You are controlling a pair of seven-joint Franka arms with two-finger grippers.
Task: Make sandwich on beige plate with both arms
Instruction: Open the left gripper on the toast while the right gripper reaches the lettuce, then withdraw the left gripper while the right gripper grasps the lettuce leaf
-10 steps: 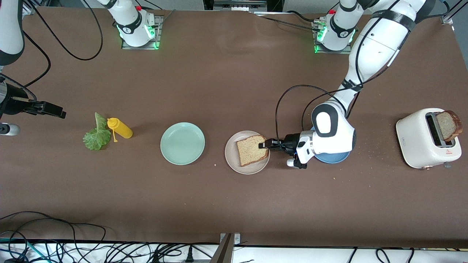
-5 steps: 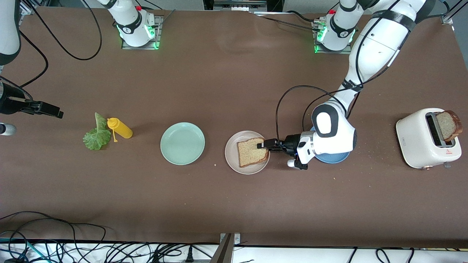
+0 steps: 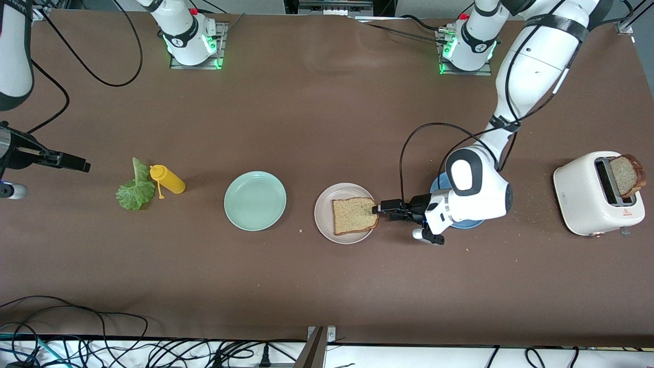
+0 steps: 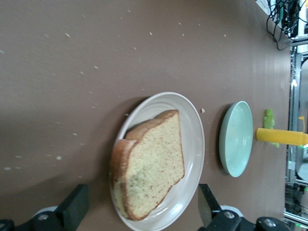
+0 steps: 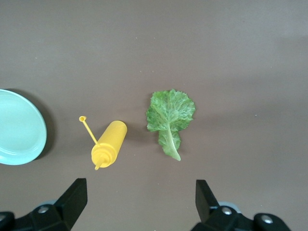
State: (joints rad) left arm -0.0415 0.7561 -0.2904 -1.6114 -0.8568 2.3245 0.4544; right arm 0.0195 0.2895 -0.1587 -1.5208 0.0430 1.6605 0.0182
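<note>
One brown bread slice (image 3: 353, 215) lies flat on the beige plate (image 3: 322, 214). It also shows in the left wrist view (image 4: 154, 168) on the plate (image 4: 195, 139). My left gripper (image 3: 380, 208) is open and empty at the plate's edge toward the left arm's end, its fingers (image 4: 74, 207) spread wide on either side of the plate. The second slice (image 3: 627, 175) stands in a white toaster (image 3: 582, 197). The green lettuce leaf (image 3: 134, 190) lies on the table and shows in the right wrist view (image 5: 170, 115). My right gripper (image 3: 75, 164) is open and empty, over the table beside the lettuce.
A yellow squeeze bottle (image 3: 167, 179) stands near the lettuce. A mint-green plate (image 3: 255, 200) sits between the bottle and the beige plate. A blue plate (image 3: 469, 224) lies mostly under the left arm's wrist. Crumbs dot the table near the toaster. Cables run along the front edge.
The left gripper let go of the bread and drew back toward the left arm's end. The slice, tilted before, now lies flat on the beige plate. The right gripper shifted slightly.
</note>
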